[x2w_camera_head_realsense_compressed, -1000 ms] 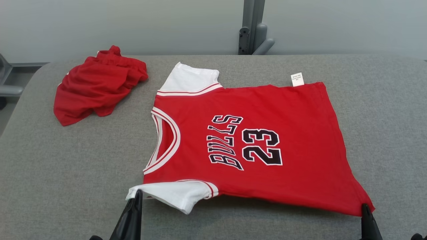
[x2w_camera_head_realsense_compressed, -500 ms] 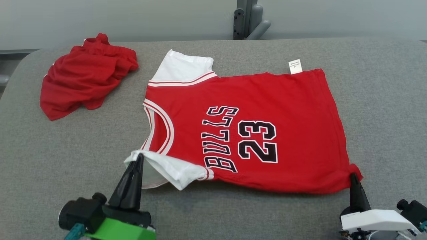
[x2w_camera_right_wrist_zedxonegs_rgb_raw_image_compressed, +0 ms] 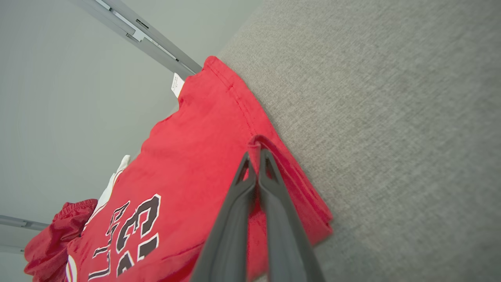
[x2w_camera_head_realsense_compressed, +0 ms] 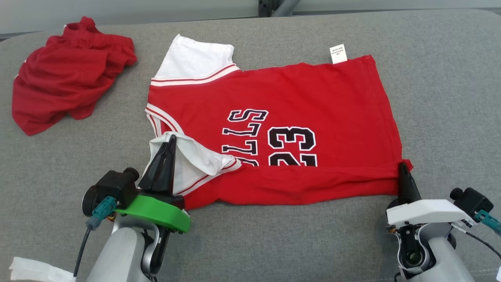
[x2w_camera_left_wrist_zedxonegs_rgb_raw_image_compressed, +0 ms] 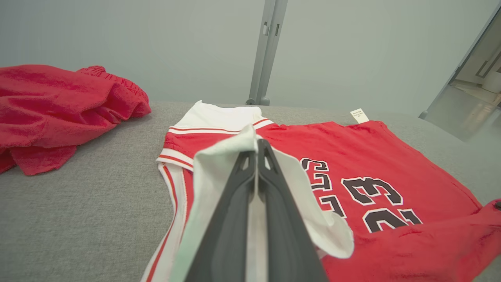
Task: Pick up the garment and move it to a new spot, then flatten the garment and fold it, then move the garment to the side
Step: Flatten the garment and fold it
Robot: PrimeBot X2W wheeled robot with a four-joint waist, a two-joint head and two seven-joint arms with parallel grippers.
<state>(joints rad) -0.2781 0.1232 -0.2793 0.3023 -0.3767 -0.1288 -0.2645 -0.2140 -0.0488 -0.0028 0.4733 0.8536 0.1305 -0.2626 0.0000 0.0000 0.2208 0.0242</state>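
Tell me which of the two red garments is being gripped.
The jersey printed 23, white-sleeved: the left gripper pinches its near sleeve, the right gripper its hem corner. The plain red garment lies crumpled and untouched at the far left.

Crumpled red shorts (x2w_camera_head_realsense_compressed: 66, 74) heaped at the far left of a grey fabric tabletop (x2w_camera_head_realsense_compressed: 450, 98). Behind its far edge, a grey metal post (x2w_camera_left_wrist_zedxonegs_rgb_raw_image_compressed: 268, 51) against a pale wall (x2w_camera_left_wrist_zedxonegs_rgb_raw_image_compressed: 117, 39). White scrap (x2w_camera_head_realsense_compressed: 33, 270) at the near left edge.

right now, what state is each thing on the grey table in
red bulls 23 jersey with white sleeves, spread flat, near edge lifted and folded over
left claw, shut on the jersey, sleeve end
right claw, shut on the jersey, hem end
red fabric heap, crumpled, apart from the jersey
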